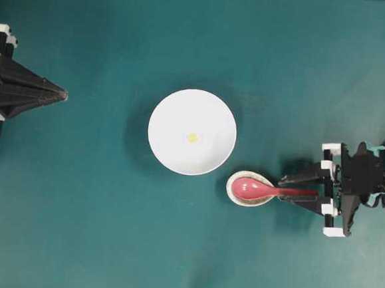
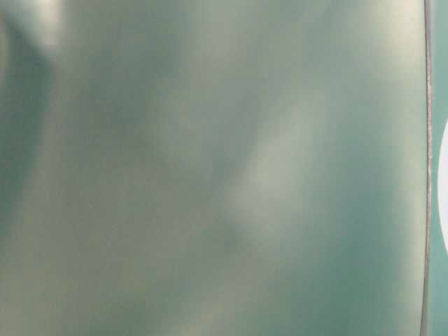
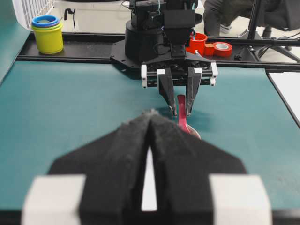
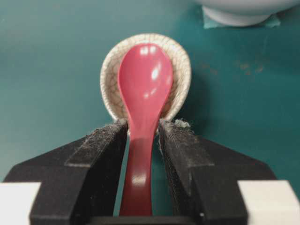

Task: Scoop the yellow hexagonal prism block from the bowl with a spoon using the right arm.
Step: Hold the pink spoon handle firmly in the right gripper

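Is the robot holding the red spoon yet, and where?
Not yet. The right gripper is open, its fingers on either side of the spoon handle without squeezing it. The left gripper is shut and holds nothing.

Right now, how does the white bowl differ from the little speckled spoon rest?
The bowl is plain white, round and much larger; the spoon rest is speckled beige, egg-shaped and small. The bowl holds only the yellow block; the rest cradles the red spoon. Both sit on the green table.
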You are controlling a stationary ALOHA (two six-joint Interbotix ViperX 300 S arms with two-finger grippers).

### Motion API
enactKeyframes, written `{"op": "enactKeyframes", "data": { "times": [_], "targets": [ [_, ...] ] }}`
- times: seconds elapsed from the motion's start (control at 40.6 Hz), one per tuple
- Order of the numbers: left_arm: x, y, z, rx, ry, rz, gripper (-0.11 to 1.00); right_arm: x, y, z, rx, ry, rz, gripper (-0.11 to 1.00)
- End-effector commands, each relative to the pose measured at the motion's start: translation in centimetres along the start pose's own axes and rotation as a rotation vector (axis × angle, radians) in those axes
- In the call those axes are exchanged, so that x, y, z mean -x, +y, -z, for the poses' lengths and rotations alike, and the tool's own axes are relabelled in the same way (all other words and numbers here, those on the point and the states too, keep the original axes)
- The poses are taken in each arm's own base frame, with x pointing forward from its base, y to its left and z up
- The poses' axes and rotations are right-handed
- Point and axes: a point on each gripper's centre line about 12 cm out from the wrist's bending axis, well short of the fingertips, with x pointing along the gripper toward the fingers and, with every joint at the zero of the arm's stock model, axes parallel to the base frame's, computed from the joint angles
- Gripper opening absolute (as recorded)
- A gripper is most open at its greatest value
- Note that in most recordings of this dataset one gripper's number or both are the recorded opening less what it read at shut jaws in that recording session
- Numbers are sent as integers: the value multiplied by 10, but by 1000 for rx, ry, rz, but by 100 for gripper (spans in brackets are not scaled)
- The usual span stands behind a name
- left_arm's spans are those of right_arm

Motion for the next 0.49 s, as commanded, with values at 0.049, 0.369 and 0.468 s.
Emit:
{"op": "enactKeyframes", "data": {
  "times": [0.049,0.369,0.468],
  "targets": [
    [-2,0,-11,0,-29,-1,-1,-1,2,0,-18,-6,-4,41],
    [-3,0,-10,0,-26,-1,-1,-2,1,5,-18,11,1,41],
    [-3,0,-10,0,-26,1,-1,-2,1,5,-18,13,1,41]
  ]
}}
